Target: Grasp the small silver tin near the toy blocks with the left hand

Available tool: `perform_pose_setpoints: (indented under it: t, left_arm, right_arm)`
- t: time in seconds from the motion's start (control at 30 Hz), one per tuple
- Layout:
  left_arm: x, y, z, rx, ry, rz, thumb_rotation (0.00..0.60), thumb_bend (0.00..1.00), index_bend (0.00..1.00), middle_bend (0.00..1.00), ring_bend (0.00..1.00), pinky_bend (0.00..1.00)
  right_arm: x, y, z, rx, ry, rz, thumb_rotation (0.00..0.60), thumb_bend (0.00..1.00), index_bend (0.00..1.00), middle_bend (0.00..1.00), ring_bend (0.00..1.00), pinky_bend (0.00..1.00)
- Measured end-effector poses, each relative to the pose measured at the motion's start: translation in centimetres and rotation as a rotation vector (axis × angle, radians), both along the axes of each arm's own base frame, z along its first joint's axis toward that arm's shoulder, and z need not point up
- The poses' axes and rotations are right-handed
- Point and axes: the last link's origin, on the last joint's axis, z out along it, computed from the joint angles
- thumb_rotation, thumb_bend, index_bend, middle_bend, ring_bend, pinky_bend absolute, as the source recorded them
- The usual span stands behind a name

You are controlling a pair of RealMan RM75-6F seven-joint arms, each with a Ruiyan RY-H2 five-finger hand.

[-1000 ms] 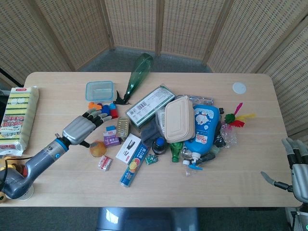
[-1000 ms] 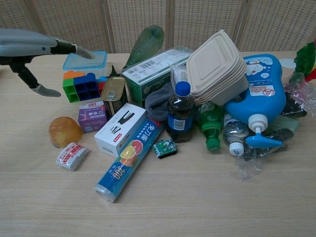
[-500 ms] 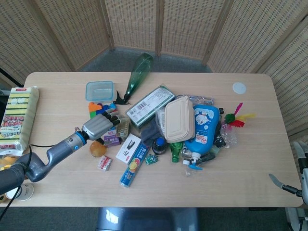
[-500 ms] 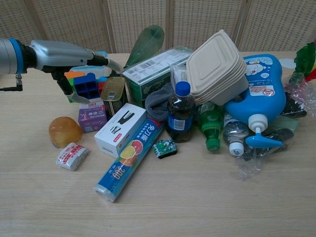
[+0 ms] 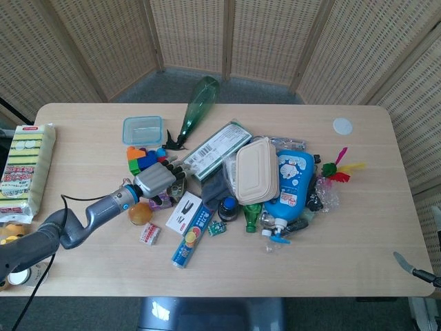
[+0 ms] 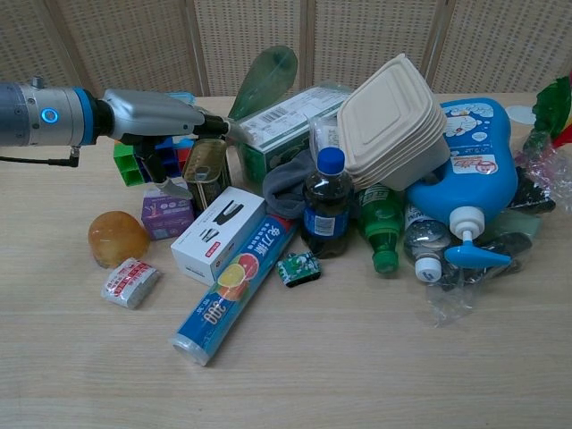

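The small silver tin [image 6: 205,166] leans upright between the toy blocks [image 6: 128,164] and a green box [image 6: 279,125]. In the head view about half of the tin [image 5: 180,183] shows beside the hand. My left hand [image 6: 166,120] hovers over the tin's top, its fingers stretched out toward the green box and its thumb [image 6: 172,187] hanging down on the tin's left side. It holds nothing. From above, the left hand [image 5: 158,181] covers about half of the tin, just right of the blocks [image 5: 141,158]. Of my right hand, only the thumb and part of another finger show at the lower right edge.
A purple box [image 6: 166,215], a white box [image 6: 217,235] and an orange ball [image 6: 117,239] crowd the tin's front. A dark bottle [image 6: 327,206] and stacked trays [image 6: 390,121] stand to its right. A blue-lidded container [image 5: 142,129] and a sponge pack [image 5: 26,169] lie further left.
My left hand has travelled right, from beside the blocks across them to above the tin. My right hand has drawn back toward the lower right edge, nearly out of view.
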Motion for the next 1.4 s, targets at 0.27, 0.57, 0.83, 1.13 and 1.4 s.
perform_pose_setpoints:
  t: [0.27, 0.57, 0.83, 1.13, 1.4]
  left_arm:
    - [0.3, 0.2, -0.1, -0.010, -0.003, -0.008, 0.493, 0.29, 0.00, 0.00, 0.00, 0.00]
    - [-0.7, -0.5, 0.7, -0.016, -0.005, 0.011, 0.492, 0.29, 0.00, 0.00, 0.00, 0.00]
    - [-1.3, -0.6, 0.6, -0.017, 0.018, 0.027, 0.495, 0.28, 0.00, 0.00, 0.00, 0.00]
    - [-1.3, 0.1, -0.3, -0.013, 0.039, 0.047, 0.493, 0.28, 0.00, 0.00, 0.00, 0.00]
    - [-0.4, 0.8, -1.5, -0.020, 0.026, 0.065, 0.494, 0.28, 0.00, 0.00, 0.00, 0.00]
  right_arm:
    - [-0.1, 0.2, 0.2, -0.005, 0.000, -0.007, 0.305, 0.14, 0.00, 0.03, 0.00, 0.00]
    - [0.0, -0.1, -0.2, 0.006, -0.004, 0.005, 0.303, 0.14, 0.00, 0.03, 0.00, 0.00]
    - [0.0, -0.1, -0.2, 0.007, -0.002, 0.004, 0.304, 0.14, 0.00, 0.03, 0.00, 0.00]
    - [0.0, 0.0, -0.2, 0.004, 0.003, -0.003, 0.305, 0.14, 0.00, 0.03, 0.00, 0.00]
    - [-0.1, 0.3, 0.0, -0.003, 0.006, -0.011, 0.303, 0.14, 0.00, 0.03, 0.00, 0.00]
